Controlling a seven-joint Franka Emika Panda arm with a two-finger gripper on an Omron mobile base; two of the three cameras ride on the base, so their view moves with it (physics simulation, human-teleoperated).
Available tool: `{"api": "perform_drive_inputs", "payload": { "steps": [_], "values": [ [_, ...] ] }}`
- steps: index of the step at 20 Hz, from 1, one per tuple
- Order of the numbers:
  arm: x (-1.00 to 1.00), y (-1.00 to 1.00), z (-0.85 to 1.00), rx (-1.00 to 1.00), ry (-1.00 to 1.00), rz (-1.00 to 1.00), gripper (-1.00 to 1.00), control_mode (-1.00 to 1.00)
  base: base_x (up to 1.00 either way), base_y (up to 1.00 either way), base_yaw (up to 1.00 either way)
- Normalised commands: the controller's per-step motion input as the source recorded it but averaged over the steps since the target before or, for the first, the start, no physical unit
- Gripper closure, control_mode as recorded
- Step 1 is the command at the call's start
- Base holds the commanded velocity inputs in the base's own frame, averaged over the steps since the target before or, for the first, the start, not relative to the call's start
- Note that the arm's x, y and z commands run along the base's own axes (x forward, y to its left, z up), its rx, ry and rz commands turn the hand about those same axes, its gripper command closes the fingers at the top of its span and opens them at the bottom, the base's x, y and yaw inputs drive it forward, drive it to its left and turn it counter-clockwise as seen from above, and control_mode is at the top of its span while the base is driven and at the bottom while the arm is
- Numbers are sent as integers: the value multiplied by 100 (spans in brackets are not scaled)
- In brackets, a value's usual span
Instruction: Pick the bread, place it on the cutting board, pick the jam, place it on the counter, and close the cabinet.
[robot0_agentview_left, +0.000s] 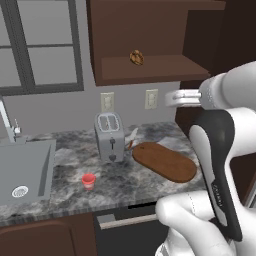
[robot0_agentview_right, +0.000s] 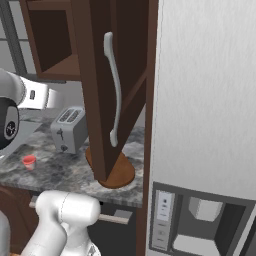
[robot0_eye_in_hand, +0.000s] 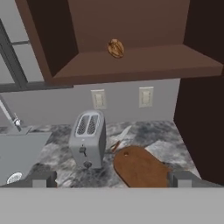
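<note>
The bread (robot0_agentview_left: 136, 57) (robot0_eye_in_hand: 116, 48), a small golden-brown lump, sits on the lower shelf of the open cabinet (robot0_agentview_left: 150, 70) (robot0_eye_in_hand: 131, 65). The cabinet door (robot0_agentview_right: 97, 100) swings out over the counter, silver bar handle (robot0_agentview_right: 115, 90) facing me. The oval cutting board (robot0_agentview_left: 164, 161) (robot0_eye_in_hand: 140, 166) (robot0_agentview_right: 120, 172) lies flat on the counter (robot0_agentview_left: 115, 182), right of the toaster. The jam (robot0_agentview_left: 88, 181) (robot0_agentview_right: 29, 160), a small red jar, stands on the counter in front of the toaster. My gripper (robot0_agentview_left: 169, 98) (robot0_eye_in_hand: 113, 181) hangs open and empty above the board, below and right of the bread.
A silver toaster (robot0_agentview_left: 110, 136) (robot0_eye_in_hand: 89, 139) (robot0_agentview_right: 69, 129) stands mid-counter with a knife (robot0_agentview_left: 132, 139) beside it. A sink (robot0_agentview_left: 22, 175) with a faucet (robot0_agentview_left: 9, 122) lies at the left. A tall grey fridge (robot0_agentview_right: 200, 100) stands at the right, close to the open door.
</note>
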Motion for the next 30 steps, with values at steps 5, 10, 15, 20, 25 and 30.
{"api": "perform_drive_inputs", "payload": {
  "steps": [5,10,15,20,25,30],
  "values": [
    [11,-8,11,0,-2,0,-100,-100,0,0,0],
    [12,-6,7,0,-2,0,-100,-100,0,0,0],
    [7,-2,3,-1,-5,0,-100,-100,0,0,0],
    [4,0,1,-3,-9,0,-100,-100,0,0,0],
    [14,0,6,-1,-8,0,-100,-100,0,0,0],
    [24,0,16,0,0,0,-100,-100,0,0,0]
  ]
}}
